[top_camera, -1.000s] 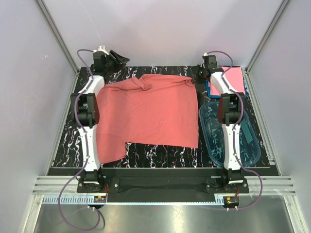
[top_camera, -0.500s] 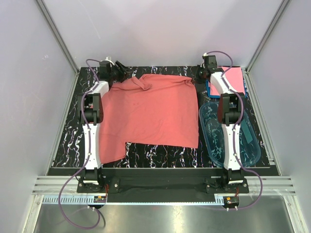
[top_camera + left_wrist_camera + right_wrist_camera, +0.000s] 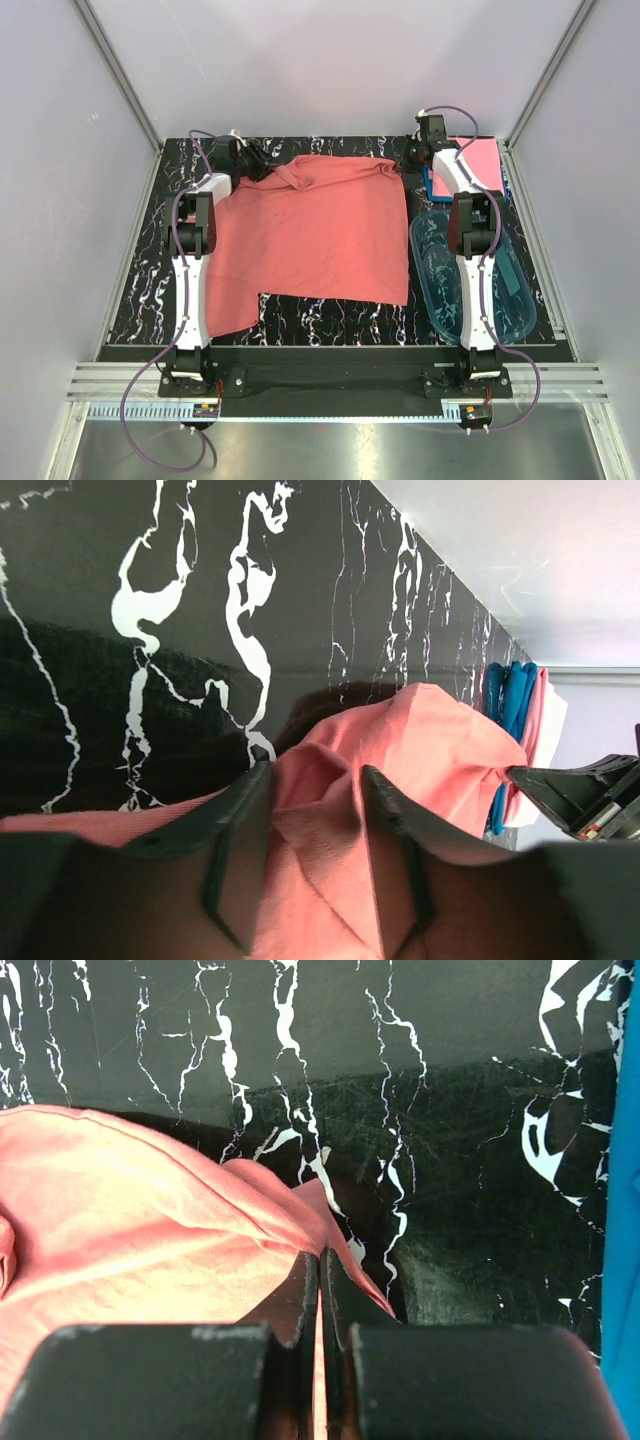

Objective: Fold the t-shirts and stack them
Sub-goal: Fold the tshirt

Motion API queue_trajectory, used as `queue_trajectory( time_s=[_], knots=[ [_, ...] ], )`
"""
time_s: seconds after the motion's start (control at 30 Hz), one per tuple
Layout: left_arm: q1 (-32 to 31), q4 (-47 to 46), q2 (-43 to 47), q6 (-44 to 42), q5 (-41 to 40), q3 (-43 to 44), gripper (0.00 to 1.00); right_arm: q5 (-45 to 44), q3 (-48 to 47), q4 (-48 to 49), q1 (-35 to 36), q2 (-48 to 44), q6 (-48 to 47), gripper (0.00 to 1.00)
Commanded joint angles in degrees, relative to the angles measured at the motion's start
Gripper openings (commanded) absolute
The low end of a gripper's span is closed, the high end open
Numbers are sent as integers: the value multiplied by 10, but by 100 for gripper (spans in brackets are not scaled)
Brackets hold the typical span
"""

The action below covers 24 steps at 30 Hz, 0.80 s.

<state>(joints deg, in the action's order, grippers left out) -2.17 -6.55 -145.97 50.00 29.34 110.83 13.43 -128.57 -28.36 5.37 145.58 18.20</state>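
Note:
The salmon t-shirt [image 3: 310, 230] lies spread flat on the black marbled table [image 3: 140, 290]. My left gripper [image 3: 257, 160] is at its far left corner. In the left wrist view its jaws [image 3: 312, 785] stand open around a raised fold of the salmon cloth [image 3: 420, 740]. My right gripper [image 3: 415, 155] is at the shirt's far right corner. In the right wrist view it [image 3: 320, 1260] is shut on the shirt's edge [image 3: 150, 1220]. A folded pink t-shirt [image 3: 478, 158] lies on a folded blue one [image 3: 432, 188] at the far right.
A clear blue plastic tub [image 3: 472, 285] stands along the right side, next to the right arm. Grey walls close in the table at the back and sides. The folded stack [image 3: 515, 705] and the right gripper [image 3: 580, 795] show in the left wrist view.
My left gripper has come down onto the shirt's far left corner. The right gripper and the shirt have not visibly moved.

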Motion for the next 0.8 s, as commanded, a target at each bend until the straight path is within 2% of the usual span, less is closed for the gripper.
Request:
queue_trajectory(
  time_s=[0.0, 0.4, 0.53, 0.77],
  knots=[
    [2, -16, 44, -15, 2, 9, 41, 18, -3, 11, 1, -22, -8, 0],
    [3, 5, 80, -27, -5, 14, 18, 20, -4, 11, 0, -21, -6, 0],
    [10, 21, 107, -39, -21, 16, 5, 20, -5, 10, 0, -20, -7, 0],
    [41, 31, 155, -38, -68, 22, 0, -13, -9, 9, 0, -21, 0, 0]
  ],
)
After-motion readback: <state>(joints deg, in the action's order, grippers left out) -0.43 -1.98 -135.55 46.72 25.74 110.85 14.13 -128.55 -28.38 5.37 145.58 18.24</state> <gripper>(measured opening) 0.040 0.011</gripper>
